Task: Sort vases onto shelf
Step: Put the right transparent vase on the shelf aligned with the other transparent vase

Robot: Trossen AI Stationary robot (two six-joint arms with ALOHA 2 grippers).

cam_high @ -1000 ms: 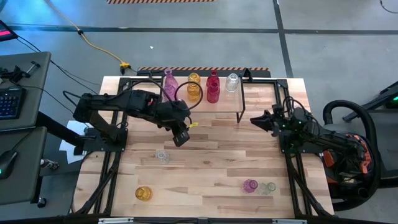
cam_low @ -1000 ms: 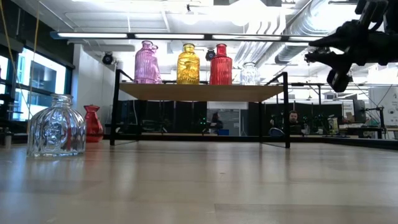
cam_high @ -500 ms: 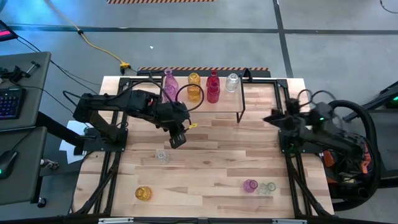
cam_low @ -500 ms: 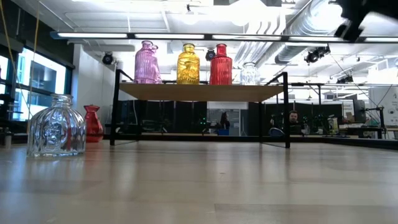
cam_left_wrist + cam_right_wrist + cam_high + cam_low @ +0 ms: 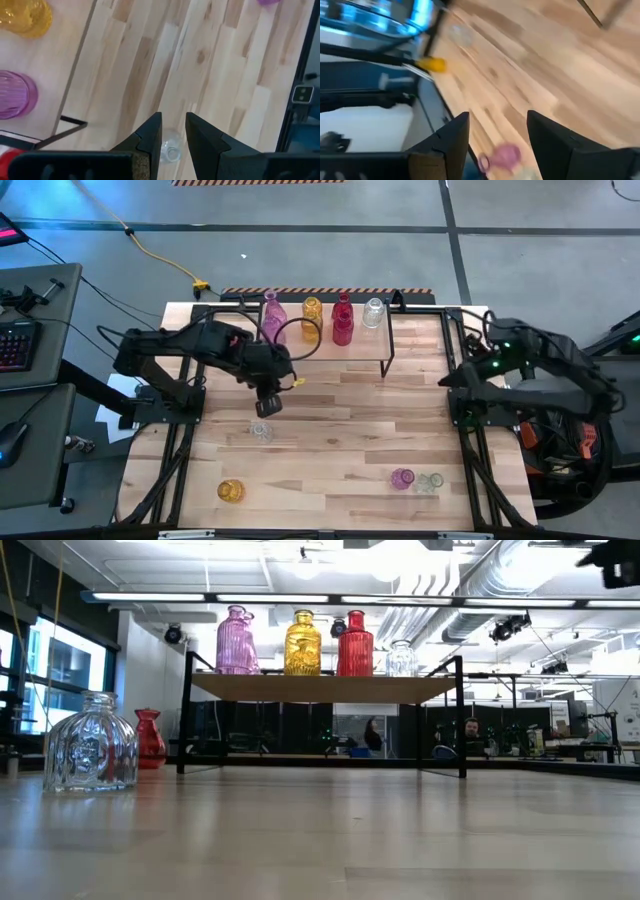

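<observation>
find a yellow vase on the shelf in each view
high: yellow vase at the table's far edge, second from the shelf's left end.
low: upper centre, on the shelf.
left wrist: on the shelf, beside the pink vase.
right wrist: not in it.
landmark: the pink vase next to it.

A large butcher-block wooden tabletop (image 5: 330,440) carried a small raised shelf (image 5: 358,334) with a light wooden top and thin black legs. On the shelf stood seven ribbed glass vases: two pink (image 5: 272,313), two amber (image 5: 312,318), two red (image 5: 342,319) and one clear (image 5: 373,312). Directly on the tabletop, a small clear vase (image 5: 261,430) sat just below the left gripper (image 5: 266,406); an amber one (image 5: 231,491) lay farther off, and a pink one (image 5: 402,478) touched a clear one (image 5: 431,481).
</observation>
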